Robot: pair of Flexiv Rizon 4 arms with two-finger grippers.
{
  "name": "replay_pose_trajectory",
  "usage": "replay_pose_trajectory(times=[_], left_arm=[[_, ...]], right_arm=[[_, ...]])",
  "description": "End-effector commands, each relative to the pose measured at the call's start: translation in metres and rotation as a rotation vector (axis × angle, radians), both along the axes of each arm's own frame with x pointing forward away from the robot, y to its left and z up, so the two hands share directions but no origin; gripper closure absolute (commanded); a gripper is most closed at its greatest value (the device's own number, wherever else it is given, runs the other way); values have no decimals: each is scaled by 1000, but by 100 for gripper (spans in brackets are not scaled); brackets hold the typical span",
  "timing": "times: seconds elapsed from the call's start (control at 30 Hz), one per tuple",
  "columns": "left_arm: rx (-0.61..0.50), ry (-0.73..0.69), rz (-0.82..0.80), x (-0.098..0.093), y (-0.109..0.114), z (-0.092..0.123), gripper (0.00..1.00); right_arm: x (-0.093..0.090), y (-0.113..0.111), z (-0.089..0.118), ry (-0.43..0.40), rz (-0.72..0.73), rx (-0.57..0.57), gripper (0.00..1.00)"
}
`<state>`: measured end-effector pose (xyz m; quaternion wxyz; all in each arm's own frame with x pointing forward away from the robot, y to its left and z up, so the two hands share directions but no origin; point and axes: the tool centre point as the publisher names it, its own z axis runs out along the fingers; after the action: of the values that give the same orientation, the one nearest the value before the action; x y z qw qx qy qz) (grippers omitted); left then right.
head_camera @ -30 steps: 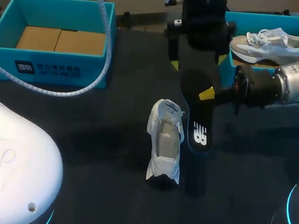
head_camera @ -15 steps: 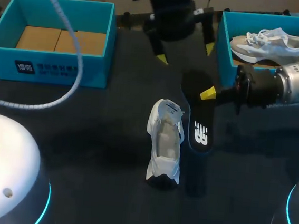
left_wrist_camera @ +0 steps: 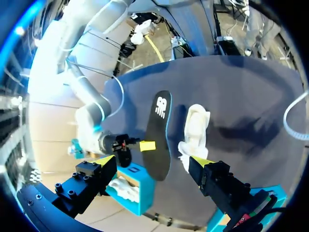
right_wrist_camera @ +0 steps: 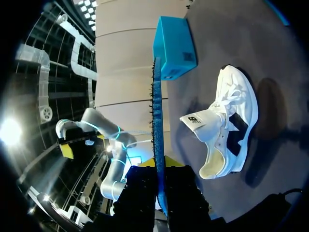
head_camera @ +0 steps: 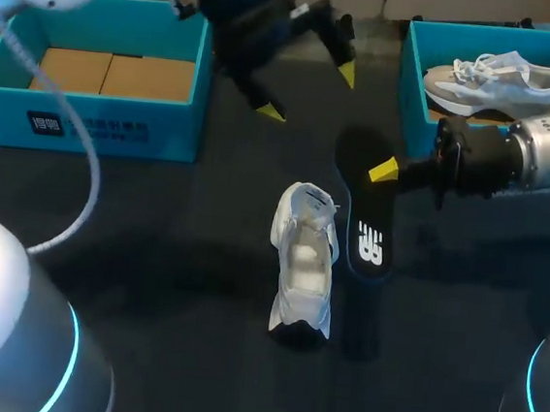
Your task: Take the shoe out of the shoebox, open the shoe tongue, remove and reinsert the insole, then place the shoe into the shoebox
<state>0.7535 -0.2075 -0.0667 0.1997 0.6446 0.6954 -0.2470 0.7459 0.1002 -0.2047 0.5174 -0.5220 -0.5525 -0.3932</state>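
Observation:
A white shoe [head_camera: 304,262] lies on the dark table, its opening facing up and its tongue pulled open. Just right of it a black insole [head_camera: 361,219] is held roughly level well above the table, and my right gripper [head_camera: 384,170] is shut on its edge. In the right wrist view the insole [right_wrist_camera: 157,130] shows edge-on between the fingers of my right gripper [right_wrist_camera: 159,169], with the shoe [right_wrist_camera: 227,121] beside it. My left gripper [head_camera: 307,92] hovers open and empty over the far middle of the table. Ahead of my left gripper [left_wrist_camera: 152,162] are the insole [left_wrist_camera: 159,135] and the shoe [left_wrist_camera: 194,133].
A blue shoebox [head_camera: 98,126] with cardboard inside stands at the back left. A second blue shoebox [head_camera: 487,32] at the back right holds a grey-white shoe [head_camera: 497,79]. My right arm stretches in front of that box.
My left arm has swung up and to the left, away from the insole, with its gripper still open. The right gripper, the insole and the shoe have stayed in place.

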Motion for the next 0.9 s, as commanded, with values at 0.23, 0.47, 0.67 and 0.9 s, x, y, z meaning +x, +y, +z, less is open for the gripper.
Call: replay_pose_trajectory(times=[0.23, 0.47, 0.67, 0.9], left_arm=[[-502, -48, -18, -5, 14, -4, 0], [-502, -48, -18, -5, 14, -4, 0], [-520, -60, -4, -3, 14, -12, 0], [-585, -56, 24, 2, 20, -32, 0]], right_arm=[[-2, -4, 2, 4, -9, -9, 100], [-2, -6, 3, 8, -8, -12, 100], [-5, -8, 10, -7, -25, -1, 100], [-6, -6, 21, -1, -28, 3, 100]])
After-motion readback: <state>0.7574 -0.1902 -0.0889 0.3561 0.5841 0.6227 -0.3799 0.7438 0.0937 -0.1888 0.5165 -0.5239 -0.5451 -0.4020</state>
